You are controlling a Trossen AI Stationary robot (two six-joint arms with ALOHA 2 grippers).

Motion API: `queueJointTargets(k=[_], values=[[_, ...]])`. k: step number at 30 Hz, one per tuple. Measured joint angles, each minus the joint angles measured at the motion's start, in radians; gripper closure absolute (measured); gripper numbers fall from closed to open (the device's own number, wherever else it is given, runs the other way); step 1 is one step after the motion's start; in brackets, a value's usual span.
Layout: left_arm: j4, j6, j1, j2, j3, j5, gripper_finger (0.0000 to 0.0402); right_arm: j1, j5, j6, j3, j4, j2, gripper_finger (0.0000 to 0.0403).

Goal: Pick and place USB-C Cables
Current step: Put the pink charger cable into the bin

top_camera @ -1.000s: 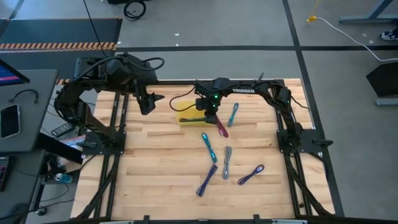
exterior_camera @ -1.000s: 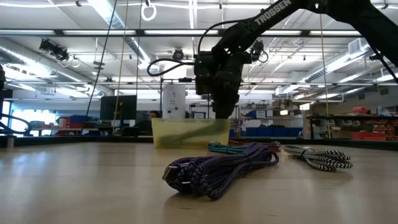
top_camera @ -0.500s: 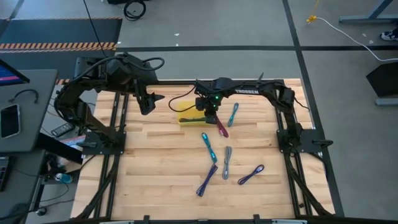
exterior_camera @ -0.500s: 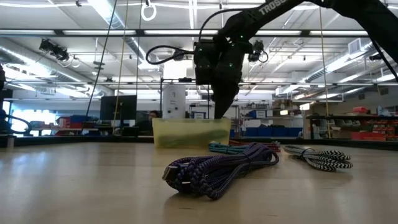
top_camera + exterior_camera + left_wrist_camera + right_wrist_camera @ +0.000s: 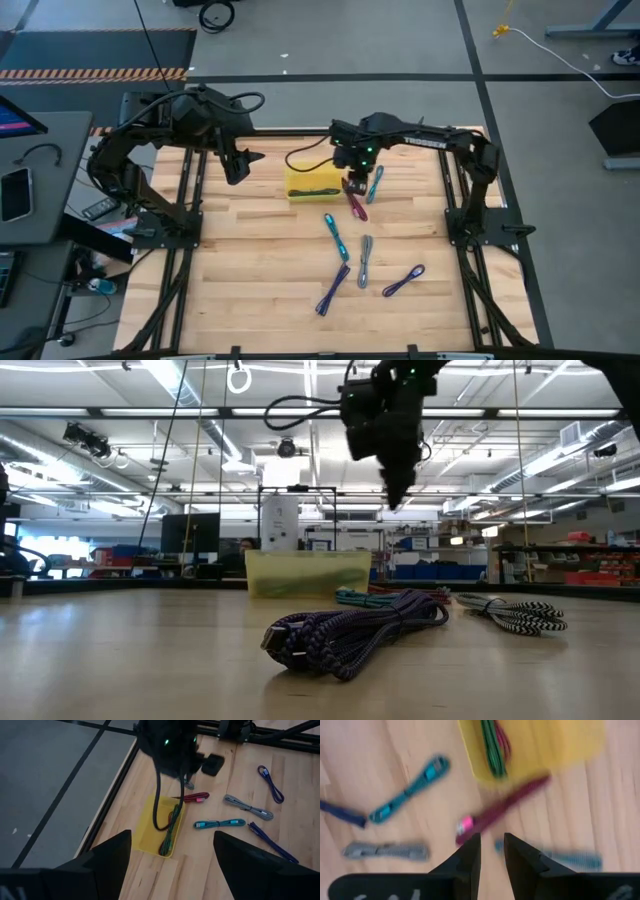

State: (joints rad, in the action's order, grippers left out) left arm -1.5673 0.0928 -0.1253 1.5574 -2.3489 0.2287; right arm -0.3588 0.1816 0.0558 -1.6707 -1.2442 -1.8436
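A yellow tray (image 5: pixel 308 183) at the table's far middle holds a green cable (image 5: pixel 171 827) with a maroon one beside it (image 5: pixel 504 740). My right gripper (image 5: pixel 355 184) hangs high above the table just right of the tray, pointing down over a maroon cable (image 5: pixel 500 810). Its fingers stand a narrow gap apart with nothing between them. Teal cables (image 5: pixel 375 183) (image 5: pixel 335 236), a grey one (image 5: pixel 365 260) and purple ones (image 5: pixel 333 288) (image 5: pixel 403 280) lie flat on the wood. My left gripper (image 5: pixel 238 166) waits open at the far left.
Black frame rails (image 5: pixel 470 215) run along both sides of the wooden table (image 5: pixel 260 260). The near left part of the table shows bare wood. In the low view a purple cable (image 5: pixel 350 630) lies closest, in front of the tray (image 5: pixel 305 573).
My right gripper has risen from the yellow tray and shifted toward the table's right edge, rolling a little. It now hangs high over the maroon cable beside the tray. The green cable lies uncovered in the tray. The cables on the table have stayed put.
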Motion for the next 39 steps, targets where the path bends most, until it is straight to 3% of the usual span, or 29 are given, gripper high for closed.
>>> queueJointTargets(k=[4, 8, 18, 25, 32, 39], values=[[0.000, 0.013, 0.000, 0.000, 0.000, 0.000, 0.0114, 0.000, -0.044, -0.138, 0.005, -0.114, 0.032, 0.0312], [-0.001, 0.055, 0.000, 0.000, 0.000, 0.000, 0.0114, 0.017, -0.058, -0.261, 0.061, -0.108, 0.056, 0.0311], [-0.001, 0.029, 0.000, 0.000, 0.000, 0.000, 0.0114, 0.133, 0.000, -0.429, 0.268, 0.094, 0.054, 0.0274], [-0.001, 0.000, 0.000, 0.000, 0.000, 0.000, 0.0114, 0.167, -0.120, -0.547, 0.379, 0.274, 0.053, 0.0226], [-0.001, 0.001, 0.000, 0.000, 0.000, 0.000, 0.0114, 0.165, -0.113, -0.588, 0.436, 0.411, 0.032, 0.0186], [-0.001, 0.001, 0.000, 0.000, 0.000, 0.000, 0.0114, 0.151, -0.148, -0.579, 0.440, 0.444, -0.001, 0.0174]])
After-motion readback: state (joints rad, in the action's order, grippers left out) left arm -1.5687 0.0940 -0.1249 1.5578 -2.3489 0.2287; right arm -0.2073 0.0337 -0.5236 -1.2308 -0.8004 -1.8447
